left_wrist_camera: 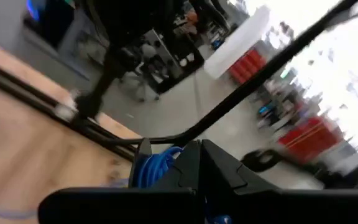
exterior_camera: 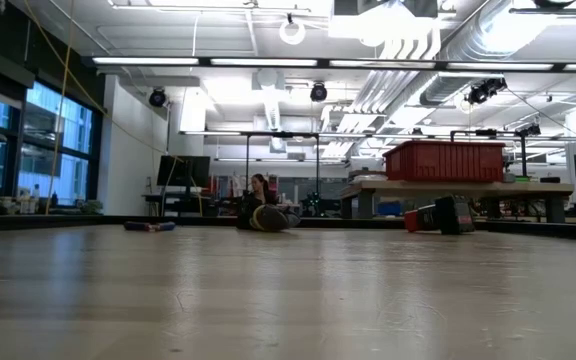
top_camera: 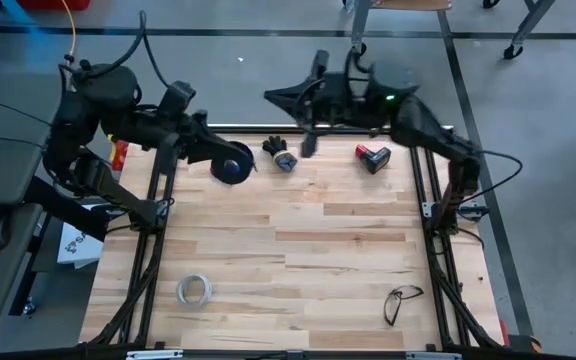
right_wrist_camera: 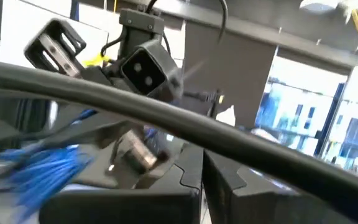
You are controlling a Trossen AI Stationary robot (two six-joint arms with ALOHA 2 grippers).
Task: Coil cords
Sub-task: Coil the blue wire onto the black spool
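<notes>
1. From above I see both arms folded at the far edge of the desk (top_camera: 298, 250). The left gripper (top_camera: 236, 160) sits right at one dark round spool (top_camera: 232, 165), and the arm covers part of it.
2. The right gripper (top_camera: 280, 100) points off past the desk edge, well apart from the spool; its fingers are clenched together, holding nothing that I can make out.
3. In the left wrist view the fingers (left_wrist_camera: 219, 165) are clenched, with a bundle of blue wire (left_wrist_camera: 154, 165) just beside them. I can't tell whether it is pinched.
4. Counted on the desk: one dark glove (top_camera: 279, 152), one red-and-black tool (top_camera: 373, 157), one whitish tape ring (top_camera: 194, 290), one pair of glasses (top_camera: 400, 300).
5. The low view shows only small far-off shapes.
</notes>
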